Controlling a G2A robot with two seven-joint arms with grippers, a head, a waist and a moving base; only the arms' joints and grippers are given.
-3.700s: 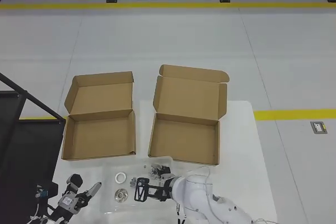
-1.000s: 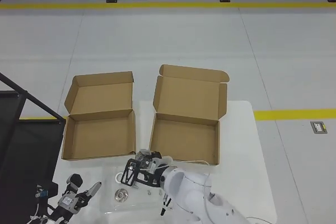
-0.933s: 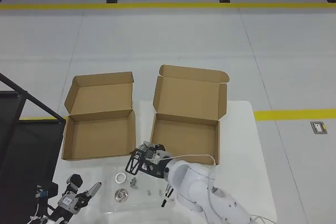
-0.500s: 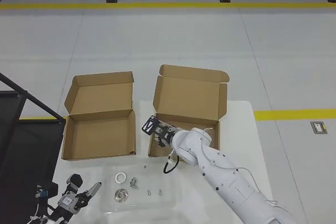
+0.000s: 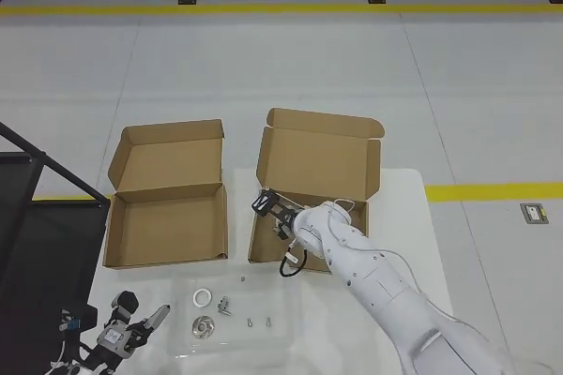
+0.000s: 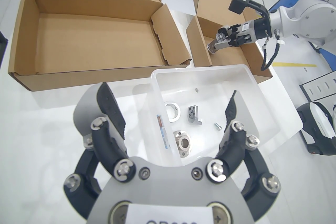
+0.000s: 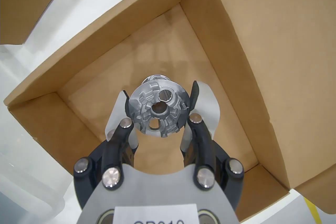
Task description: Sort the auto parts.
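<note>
My right gripper (image 7: 160,100) is shut on a round grey cast hub (image 7: 159,112) with cut-outs, held above the floor of the right cardboard box (image 5: 357,267) near its left wall; the same gripper (image 5: 266,204) and hub (image 6: 214,47) hang over that box. The clear plastic tray (image 5: 291,349) holds a white ring (image 6: 172,111), a flanged bushing (image 6: 183,144), a small grey bracket (image 6: 193,114) and small pins (image 6: 217,126). My left gripper (image 6: 170,109) stands open by the tray's near left corner, above the table, with nothing between its fingers.
The left cardboard box (image 5: 166,226) lies open with a bare floor. Both box lids stand up at the far side. A black rack (image 5: 19,244) borders the table's left. White table surface shows to the right of the boxes (image 5: 403,281).
The right arm lifted the grey hub out of the tray and carried it away from me into the right box. The left arm stayed still.
</note>
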